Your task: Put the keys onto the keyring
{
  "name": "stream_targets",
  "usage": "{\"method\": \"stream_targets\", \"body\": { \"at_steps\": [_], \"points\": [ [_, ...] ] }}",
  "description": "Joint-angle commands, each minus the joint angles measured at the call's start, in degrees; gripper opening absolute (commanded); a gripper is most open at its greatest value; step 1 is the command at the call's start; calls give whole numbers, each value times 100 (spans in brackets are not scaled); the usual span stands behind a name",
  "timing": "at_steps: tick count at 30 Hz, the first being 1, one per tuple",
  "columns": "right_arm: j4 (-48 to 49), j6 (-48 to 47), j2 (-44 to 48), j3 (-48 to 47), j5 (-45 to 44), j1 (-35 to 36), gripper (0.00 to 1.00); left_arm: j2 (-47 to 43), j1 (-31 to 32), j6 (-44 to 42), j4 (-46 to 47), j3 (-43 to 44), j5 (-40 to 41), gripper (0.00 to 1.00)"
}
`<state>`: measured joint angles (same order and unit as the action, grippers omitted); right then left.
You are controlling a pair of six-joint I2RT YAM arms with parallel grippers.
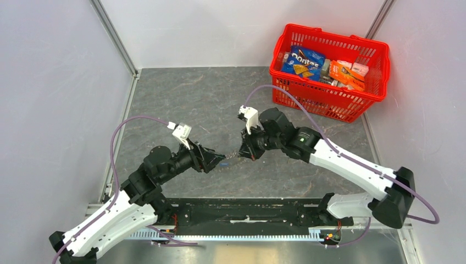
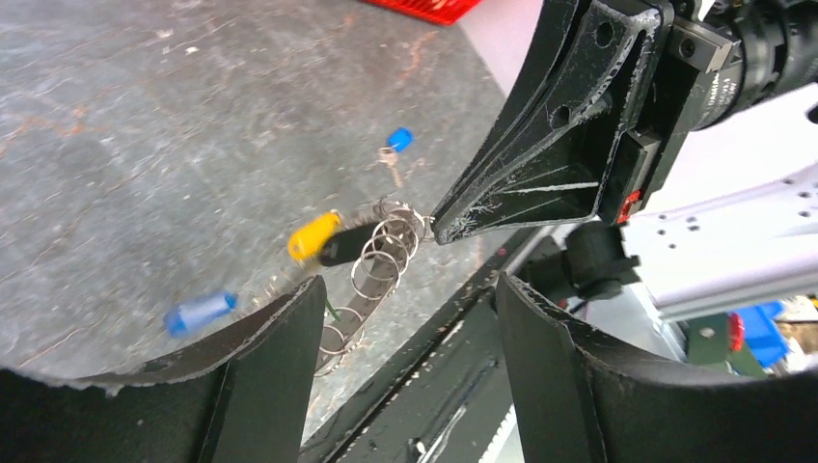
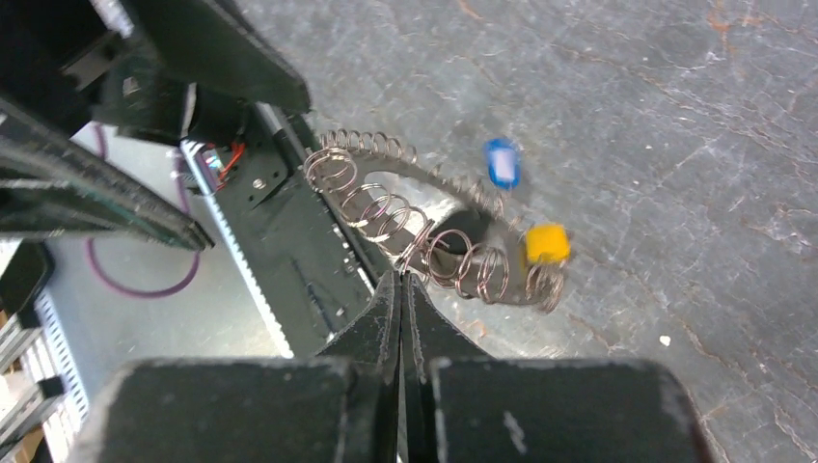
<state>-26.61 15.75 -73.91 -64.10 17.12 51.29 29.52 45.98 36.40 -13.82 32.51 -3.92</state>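
The keyring is a limp chain of small wire rings with a yellow tag. My right gripper is shut on one of its rings and holds that end well above the table. From the left wrist, the keyring and its yellow tag hang from the right gripper's fingertips. My left gripper is open, close beside the rings, with nothing between its fingers. One blue tag hangs with the keyring to the left, and a key lies on the table farther off. From above, both grippers meet at the keyring.
A red basket with snack packs stands at the back right. The black rail between the arm bases runs along the near edge, just below the grippers. Grey walls close in the table on the left, back and right.
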Motion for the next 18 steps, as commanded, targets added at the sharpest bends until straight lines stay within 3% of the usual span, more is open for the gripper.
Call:
{"method": "stream_targets", "body": {
  "at_steps": [1, 9, 18],
  "points": [
    [-210, -153, 577, -109, 827, 23, 0, -111, -28, -149, 773, 195, -900, 73],
    [-689, -129, 1034, -434, 1473, 29, 0, -89, -28, 43, 1830, 179, -1991, 72],
    [-749, 15, 1368, -551, 1946, 30, 0, 290, -27, 368, 2948, 154, -2528, 71]
  ]
}}
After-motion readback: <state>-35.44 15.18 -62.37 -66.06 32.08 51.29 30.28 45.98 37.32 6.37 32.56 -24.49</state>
